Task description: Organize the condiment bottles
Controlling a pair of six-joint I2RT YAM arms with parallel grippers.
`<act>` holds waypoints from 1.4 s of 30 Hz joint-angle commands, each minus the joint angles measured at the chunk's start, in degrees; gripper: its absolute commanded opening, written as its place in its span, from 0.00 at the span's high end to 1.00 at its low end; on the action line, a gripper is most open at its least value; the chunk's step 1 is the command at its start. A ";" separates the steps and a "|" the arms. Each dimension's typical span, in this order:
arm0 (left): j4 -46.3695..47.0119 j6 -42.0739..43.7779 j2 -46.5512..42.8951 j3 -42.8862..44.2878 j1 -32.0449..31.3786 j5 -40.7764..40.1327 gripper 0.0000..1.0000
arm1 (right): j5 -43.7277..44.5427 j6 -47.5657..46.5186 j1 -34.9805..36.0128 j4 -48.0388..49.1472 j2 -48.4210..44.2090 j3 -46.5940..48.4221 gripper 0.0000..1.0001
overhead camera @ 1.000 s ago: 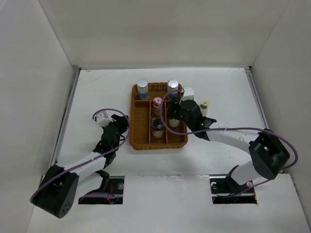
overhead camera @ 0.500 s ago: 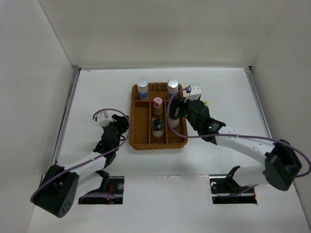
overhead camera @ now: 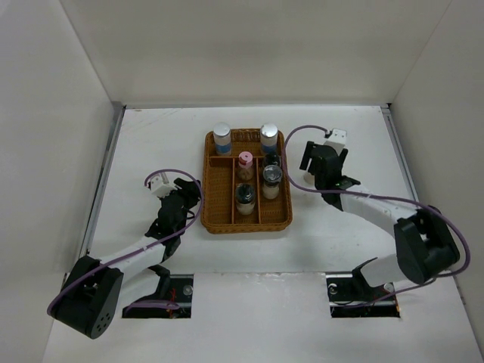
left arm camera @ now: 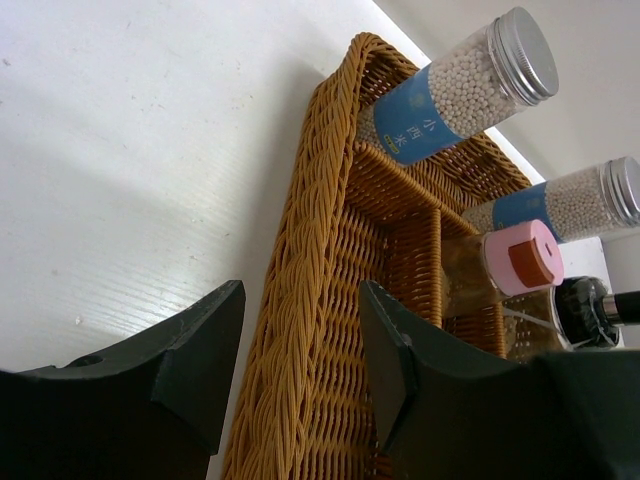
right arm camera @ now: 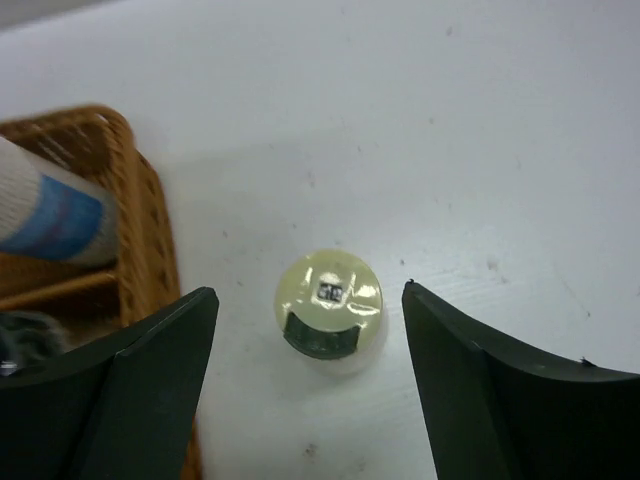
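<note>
The brown wicker tray [overhead camera: 214,204] holds several condiment bottles. Two silver-capped jars with blue labels [overhead camera: 221,138] [overhead camera: 268,136] stand at the back, a pink-capped jar [overhead camera: 245,162] and a black-capped jar [overhead camera: 245,198] in the middle column, and a dark-capped jar [overhead camera: 271,178] in the right column. A pale green-capped shaker [right arm camera: 329,305] stands on the table right of the tray. My right gripper [right arm camera: 308,300] is open above it, one finger on each side, and hides it in the top view [overhead camera: 316,161]. My left gripper [left arm camera: 300,330] is open, just outside the tray's left rim [left arm camera: 300,250].
The white table [overhead camera: 355,136] is walled on three sides. The right arm's cable [overhead camera: 302,132] loops above the tray's back right corner. The blue-label jars [left arm camera: 460,90] and the pink cap [left arm camera: 525,258] also show in the left wrist view.
My right gripper has moved from over the tray's right column out to the right, above the pale green shaker. A dark-capped jar now stands uncovered in that column. The left arm has not moved.
</note>
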 commanded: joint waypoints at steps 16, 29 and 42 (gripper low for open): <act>3.16 -0.85 0.00 0.24 -0.20 0.80 0.53 | 1.86 2.47 -0.83 0.32 3.18 3.02 0.56; 3.07 -0.50 2.46 1.82 -0.29 1.94 0.48 | -0.86 5.71 18.76 -18.32 -20.13 -2.70 0.56; 0.35 -0.15 1.93 2.96 1.02 1.42 0.46 | -5.35 7.30 27.92 -8.92 -12.06 -4.63 0.55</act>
